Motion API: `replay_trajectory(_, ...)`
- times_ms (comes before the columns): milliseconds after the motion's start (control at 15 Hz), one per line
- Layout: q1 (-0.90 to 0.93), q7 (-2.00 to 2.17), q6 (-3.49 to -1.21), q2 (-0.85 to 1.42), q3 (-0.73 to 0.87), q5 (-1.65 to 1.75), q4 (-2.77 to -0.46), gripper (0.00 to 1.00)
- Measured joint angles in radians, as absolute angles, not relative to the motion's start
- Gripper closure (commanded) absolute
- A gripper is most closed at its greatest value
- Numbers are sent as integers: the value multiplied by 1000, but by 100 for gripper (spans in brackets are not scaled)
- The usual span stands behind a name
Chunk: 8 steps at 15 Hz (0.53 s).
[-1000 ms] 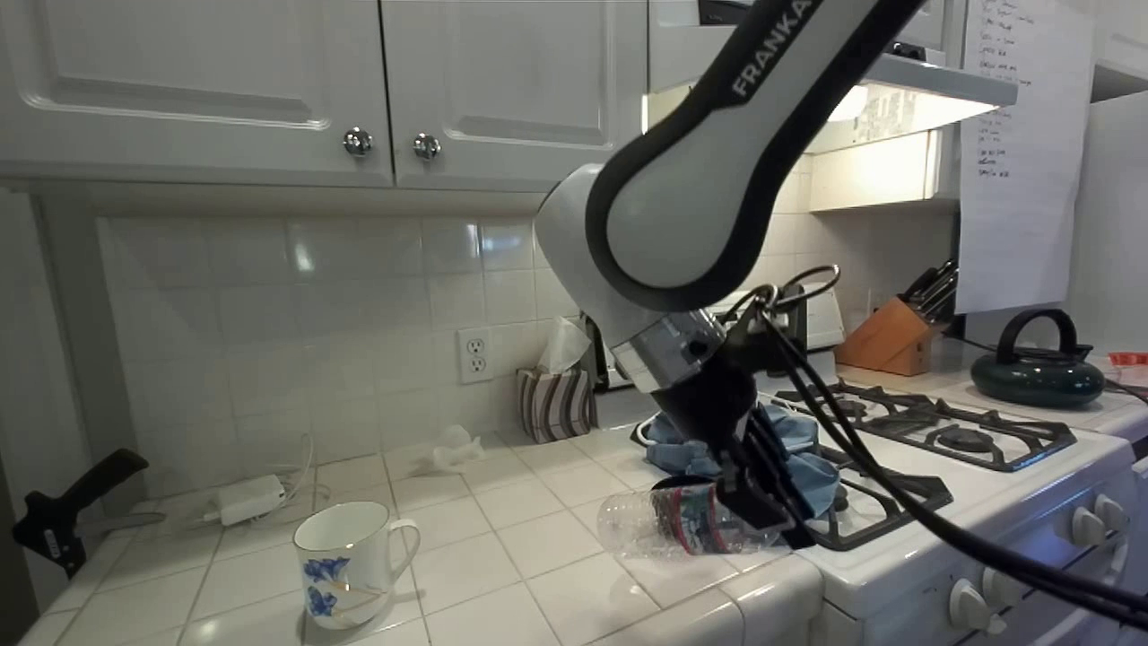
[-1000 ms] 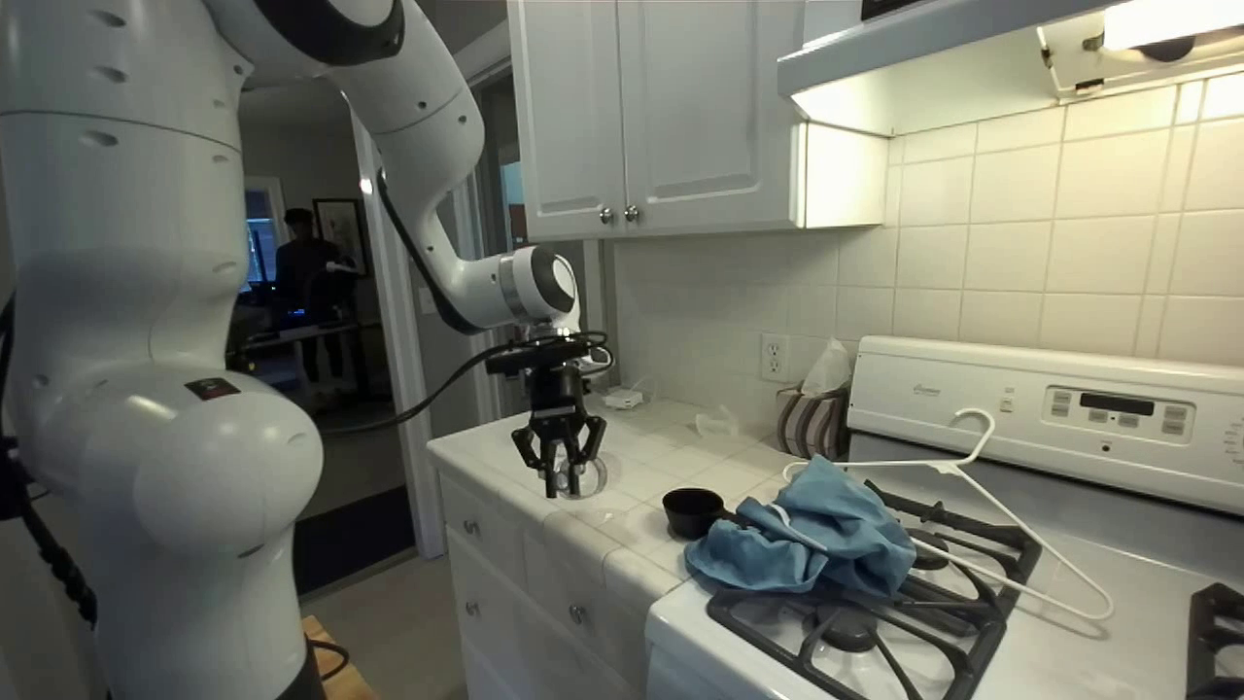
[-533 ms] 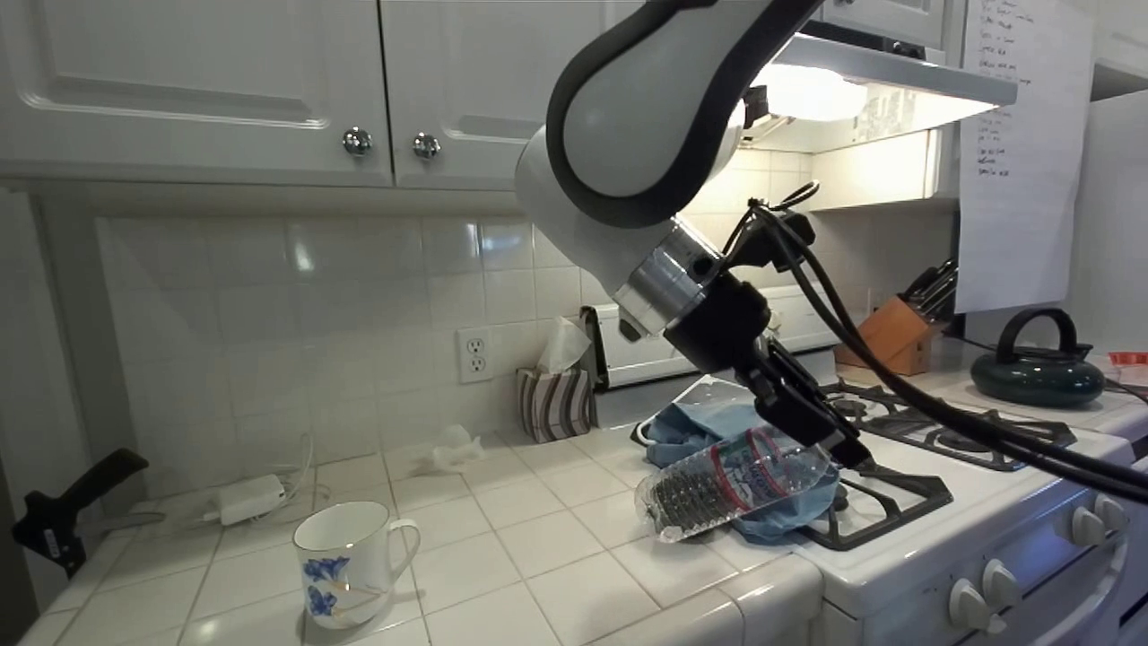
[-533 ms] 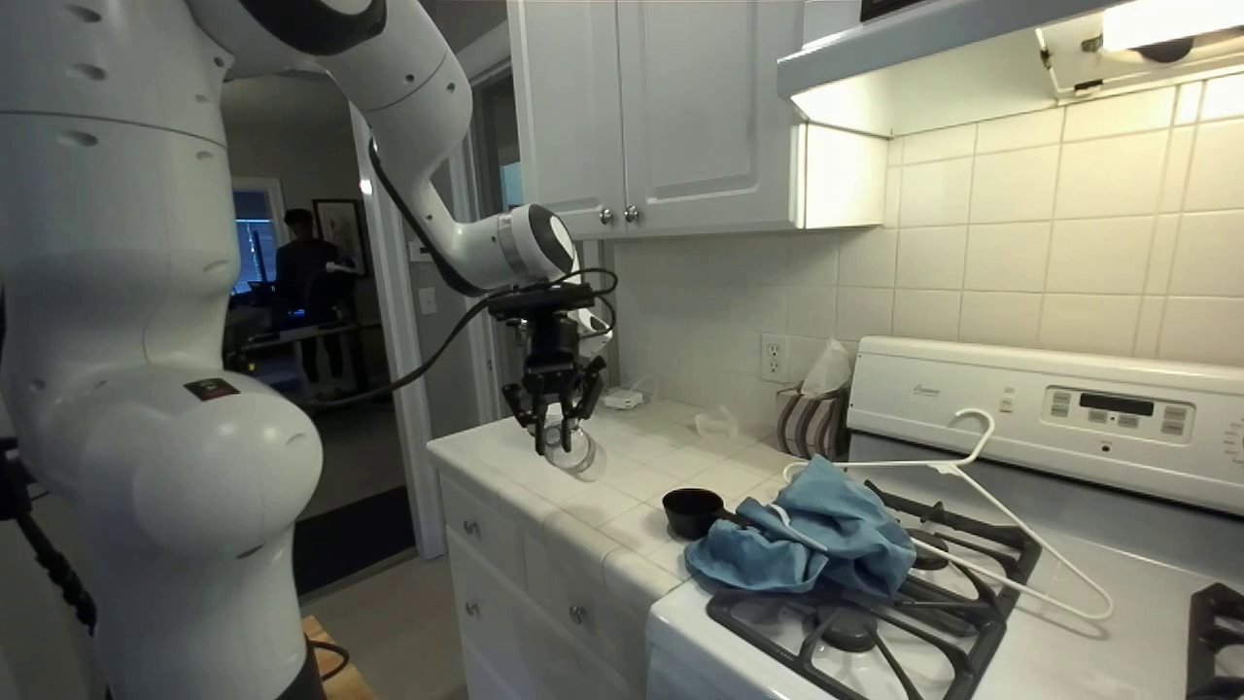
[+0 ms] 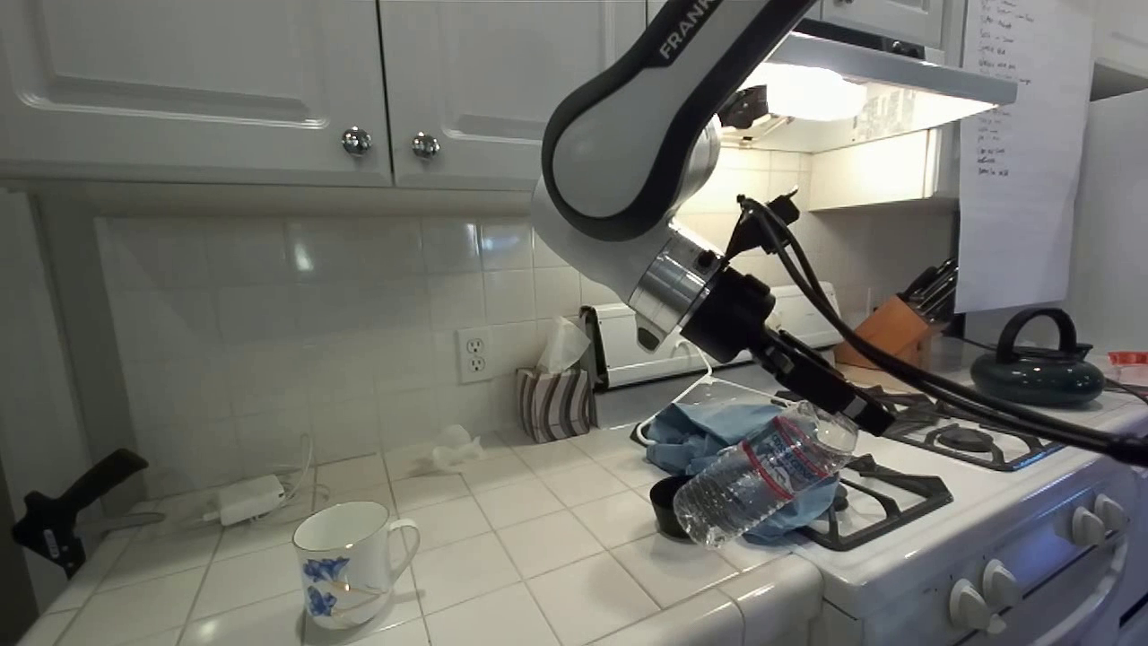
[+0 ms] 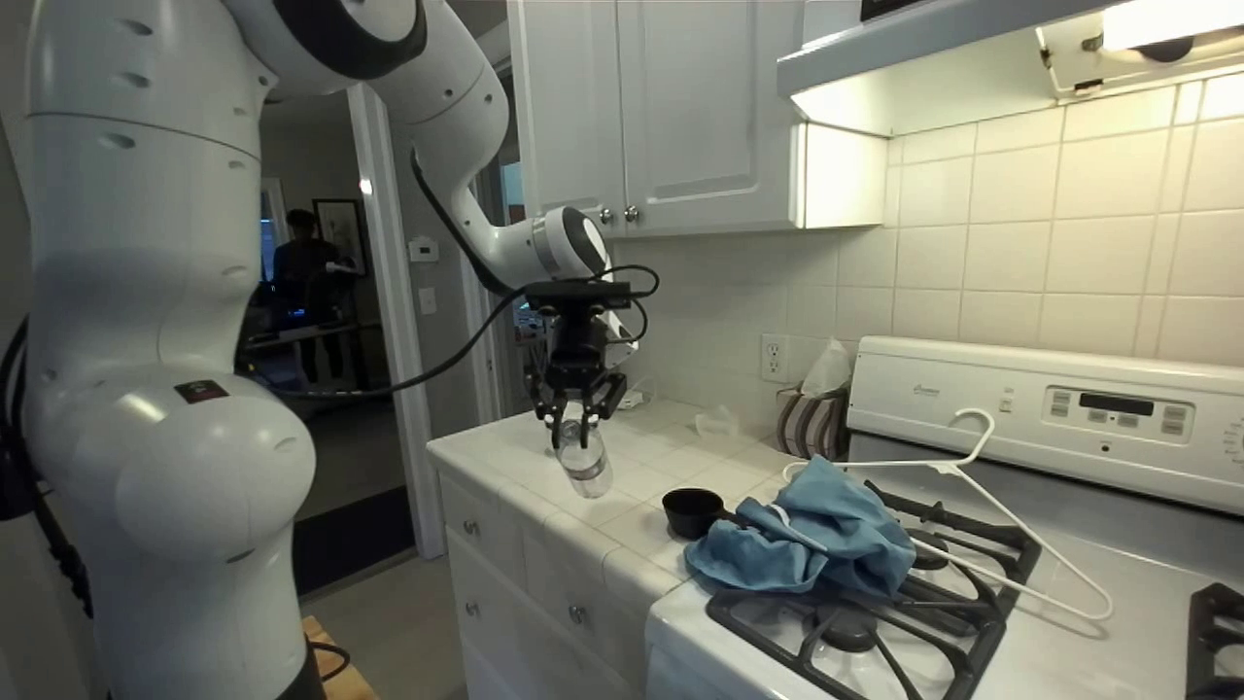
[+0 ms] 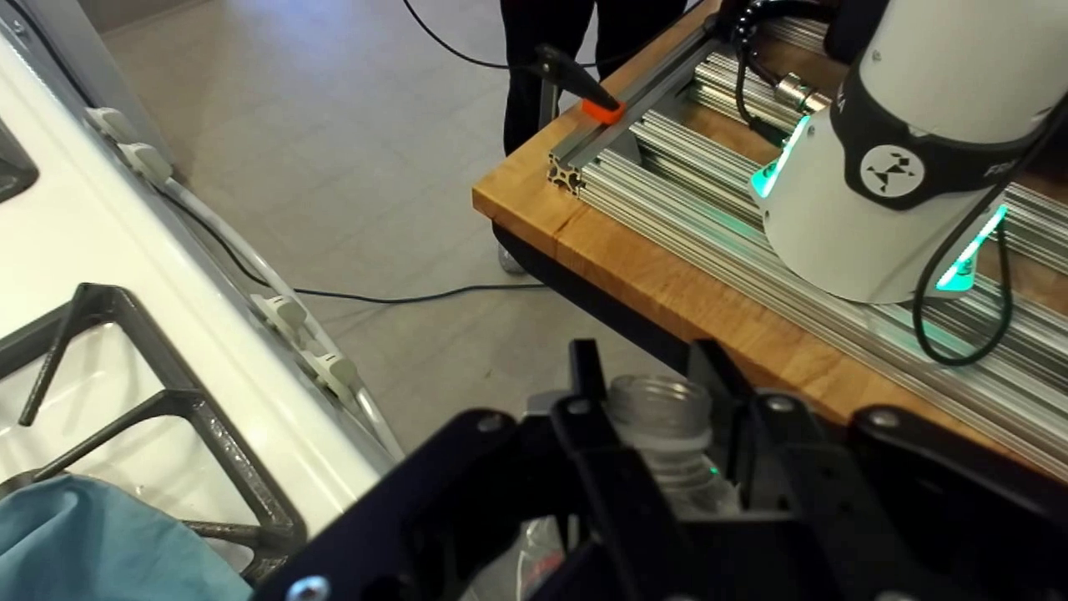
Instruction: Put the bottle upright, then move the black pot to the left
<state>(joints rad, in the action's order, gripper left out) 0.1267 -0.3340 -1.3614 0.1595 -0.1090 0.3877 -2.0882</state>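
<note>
The clear plastic bottle (image 5: 762,475) with a red and blue label hangs tilted, neck up toward my gripper (image 5: 872,418) and base down above the counter. The base does not touch the counter. In the other exterior view, my gripper (image 6: 570,436) is shut around the neck of the bottle (image 6: 585,465). In the wrist view, the bottle's open neck (image 7: 661,417) sits between the fingers of my gripper (image 7: 647,359). The small black pot (image 6: 692,513) stands upright on the counter; in an exterior view the pot (image 5: 667,508) is partly hidden behind the bottle.
A blue cloth (image 6: 816,535) lies on the stove grate beside the pot, with a white hanger (image 6: 982,467). A white mug with blue flowers (image 5: 348,563) stands on the tiled counter (image 5: 502,574). A striped tissue box (image 5: 554,404) stands at the wall.
The bottle was lying flat on the counter; my gripper has lifted its neck end and tipped it up, then carried it toward the stove. The pot has not moved.
</note>
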Motion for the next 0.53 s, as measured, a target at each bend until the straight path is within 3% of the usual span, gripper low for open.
replay_trajectory(67, 126, -336, -1360, 166, -109, 387, -2084, 92)
replay_trajectory(533, 128, -346, -1306, 219, -117, 421, -2008, 92)
